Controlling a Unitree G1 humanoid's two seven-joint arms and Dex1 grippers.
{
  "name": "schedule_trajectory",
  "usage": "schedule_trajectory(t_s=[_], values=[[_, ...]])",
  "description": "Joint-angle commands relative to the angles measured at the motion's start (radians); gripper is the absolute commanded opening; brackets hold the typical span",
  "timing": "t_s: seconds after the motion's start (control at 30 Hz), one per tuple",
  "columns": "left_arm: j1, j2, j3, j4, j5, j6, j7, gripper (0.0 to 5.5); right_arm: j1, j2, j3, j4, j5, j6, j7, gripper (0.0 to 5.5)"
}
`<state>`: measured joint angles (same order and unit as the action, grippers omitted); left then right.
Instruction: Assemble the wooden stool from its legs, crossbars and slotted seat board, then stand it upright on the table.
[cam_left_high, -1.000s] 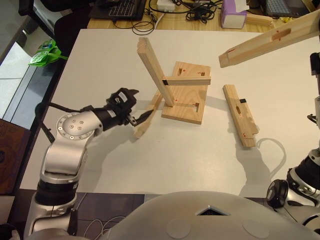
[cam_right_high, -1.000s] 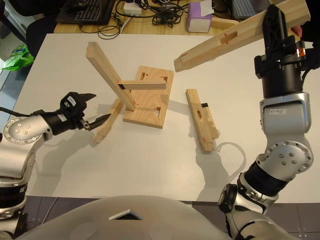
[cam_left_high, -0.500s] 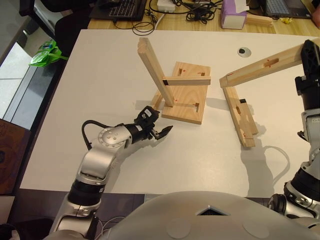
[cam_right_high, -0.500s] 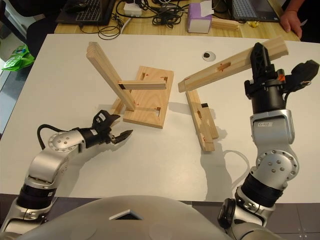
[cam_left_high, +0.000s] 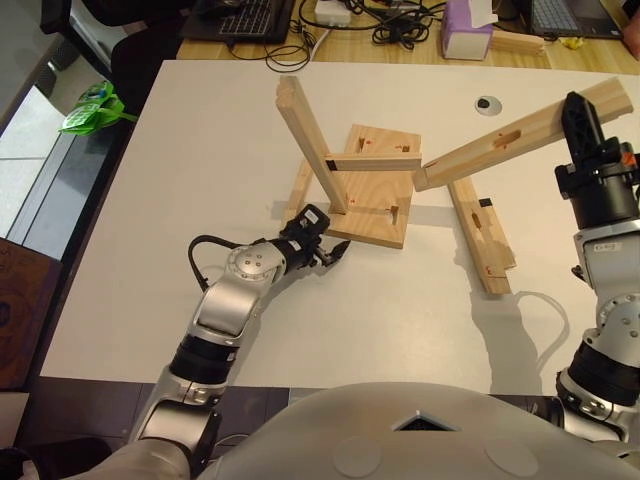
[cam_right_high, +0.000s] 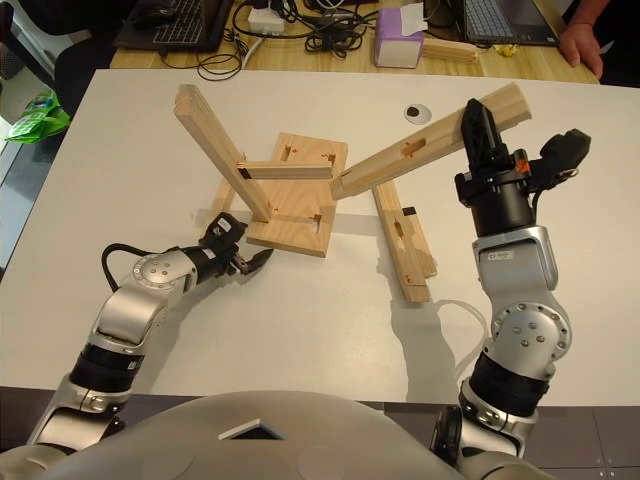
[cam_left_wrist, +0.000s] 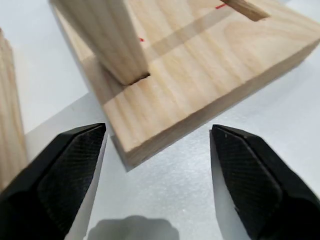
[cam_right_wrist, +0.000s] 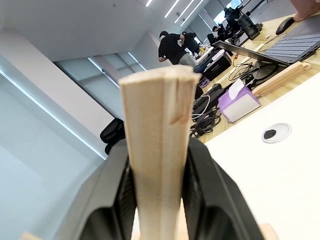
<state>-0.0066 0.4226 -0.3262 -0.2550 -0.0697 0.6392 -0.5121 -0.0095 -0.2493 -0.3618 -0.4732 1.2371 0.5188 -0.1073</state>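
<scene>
Our left gripper (cam_left_high: 336, 256), spread wide and empty, has slid up to the near left corner of the pale wooden slotted seat board (cam_left_high: 378, 212), which lies flat on the white table (cam_left_high: 200, 130). Red marks (cam_left_high: 366, 142) beside its slots are too small to read. Our right gripper (cam_right_high: 483, 135), clamped on a long slotted wooden leg (cam_left_high: 490, 145), has lowered that leg's end to the board's right edge. We cannot tell whether they touch.
</scene>
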Motion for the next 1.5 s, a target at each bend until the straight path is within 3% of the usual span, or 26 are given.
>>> schedule_trajectory(t_s=[0.03, 0.53, 0.73, 1.2, 1.5], values=[[0.05, 0.005, -0.05, -0.071, -0.013, 0.039, -0.027, 3.93, -0.008, -0.024, -0.008, 0.045, -0.031, 0.002, 0.036, 1.03], [-0.006, -0.026, -0.019, -0.037, 0.006, 0.041, 0.027, 3.93, -0.079, -0.073, 0.056, 0.325, -0.2, 0.01, 0.366, 1.02], [0.008, -0.038, -0.018, -0.043, 0.008, 0.034, 0.041, 3.93, -0.125, -0.104, 0.043, 0.347, -0.28, 0.007, 0.379, 1.02], [0.005, -0.07, -0.006, -0.024, 0.007, -0.004, 0.077, 3.93, -0.184, -0.177, 0.132, 0.371, -0.382, 0.073, 0.52, 1.02], [0.007, -0.068, -0.004, -0.024, 0.009, -0.006, 0.071, 3.93, -0.22, -0.18, 0.116, 0.44, -0.478, 0.033, 0.495, 1.02]])
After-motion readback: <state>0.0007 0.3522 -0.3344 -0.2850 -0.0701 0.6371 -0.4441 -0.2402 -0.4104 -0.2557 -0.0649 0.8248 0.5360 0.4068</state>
